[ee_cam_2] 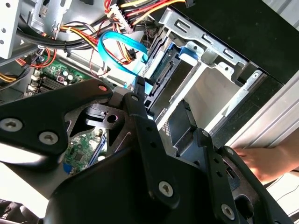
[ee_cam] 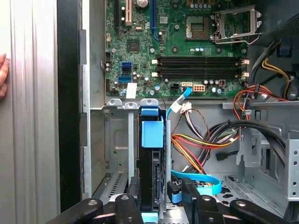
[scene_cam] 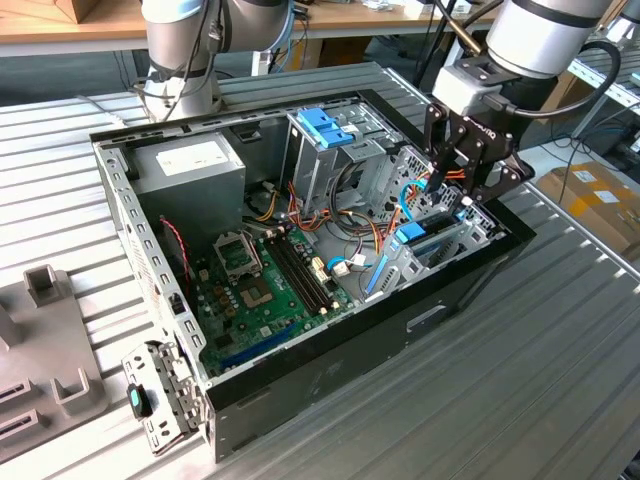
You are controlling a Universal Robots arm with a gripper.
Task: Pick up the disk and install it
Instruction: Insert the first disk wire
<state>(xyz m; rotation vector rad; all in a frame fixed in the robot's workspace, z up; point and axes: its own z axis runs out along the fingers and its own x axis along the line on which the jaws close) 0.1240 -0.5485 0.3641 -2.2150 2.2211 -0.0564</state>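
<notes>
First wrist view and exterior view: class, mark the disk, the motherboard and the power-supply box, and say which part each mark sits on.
disk [ee_cam: 152, 172]: first wrist view, its dark narrow edge.
motherboard [ee_cam: 163, 41]: first wrist view, green board surface.
power-supply box [scene_cam: 190, 158]: exterior view, its white label.

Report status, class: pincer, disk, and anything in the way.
Pincer over the drive bay, at the disk. Disk on edge in the bay slot. Blue cable loops close beside; a hand by the case wall.
</notes>
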